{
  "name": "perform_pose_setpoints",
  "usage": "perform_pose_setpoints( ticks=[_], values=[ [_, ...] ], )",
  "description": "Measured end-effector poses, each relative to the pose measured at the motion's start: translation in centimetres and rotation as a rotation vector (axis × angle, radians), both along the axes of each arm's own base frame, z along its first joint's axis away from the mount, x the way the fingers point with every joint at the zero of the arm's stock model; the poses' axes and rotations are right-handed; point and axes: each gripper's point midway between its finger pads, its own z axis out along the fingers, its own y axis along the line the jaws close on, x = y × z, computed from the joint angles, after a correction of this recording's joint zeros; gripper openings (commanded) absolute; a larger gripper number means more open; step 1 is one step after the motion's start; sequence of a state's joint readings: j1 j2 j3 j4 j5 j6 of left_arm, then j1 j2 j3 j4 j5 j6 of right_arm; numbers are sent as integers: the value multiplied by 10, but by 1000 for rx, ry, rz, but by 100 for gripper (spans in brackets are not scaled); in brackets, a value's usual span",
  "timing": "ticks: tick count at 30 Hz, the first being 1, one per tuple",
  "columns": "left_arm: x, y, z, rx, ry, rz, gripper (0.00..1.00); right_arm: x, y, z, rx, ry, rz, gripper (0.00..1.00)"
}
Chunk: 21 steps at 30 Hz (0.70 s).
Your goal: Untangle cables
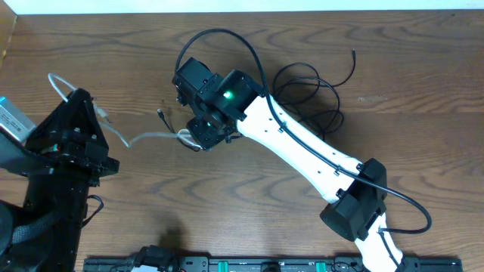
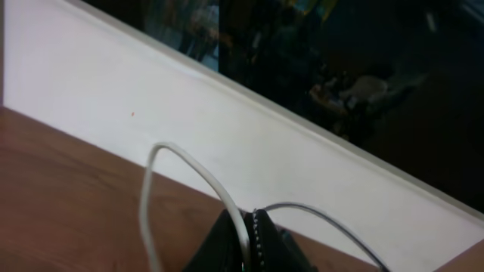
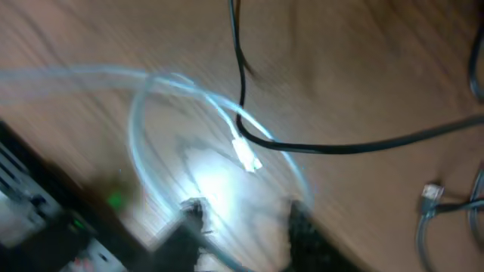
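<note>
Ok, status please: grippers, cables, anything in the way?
Left gripper shut on white cable. Right gripper open, low over the cable's loop. Black cable lies across that loop.

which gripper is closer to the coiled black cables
Right. The right gripper is a short way from the black cables; the left gripper, holding the white cable, is much farther, beyond the right one.

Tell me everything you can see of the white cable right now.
The white cable is thin, flexible and plastic-looking, and hangs slack above the wooden table. One end arches up in a loop and is pinched in the shut left end effector. The rest runs toward the right end effector, ending in a small white plug where a black cable crosses over it.
</note>
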State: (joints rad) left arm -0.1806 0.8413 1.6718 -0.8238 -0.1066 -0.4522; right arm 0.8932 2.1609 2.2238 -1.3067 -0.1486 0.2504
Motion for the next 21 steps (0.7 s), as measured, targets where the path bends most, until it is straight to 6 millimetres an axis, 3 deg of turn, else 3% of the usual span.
perform_pose_setpoints(
  ticks=[6,10,12,16,20,21],
  values=[
    [-1,1,-16,13,64,5,7,3,2,1,10,-13,-2,1],
    [-2,9,-38,37,158,49,7,9,-2,4,10,-3,-86,1],
    [-2,17,-54,62,231,94,8,21,-7,13,28,-14,-170,1],
    [4,33,-80,117,352,192,7,57,-43,56,88,-91,-382,1],
    [8,45,-91,161,415,272,7,82,-115,128,159,-228,-606,1],
    [8,48,-92,167,420,286,7,83,-125,138,171,-245,-633,2]
  ],
)
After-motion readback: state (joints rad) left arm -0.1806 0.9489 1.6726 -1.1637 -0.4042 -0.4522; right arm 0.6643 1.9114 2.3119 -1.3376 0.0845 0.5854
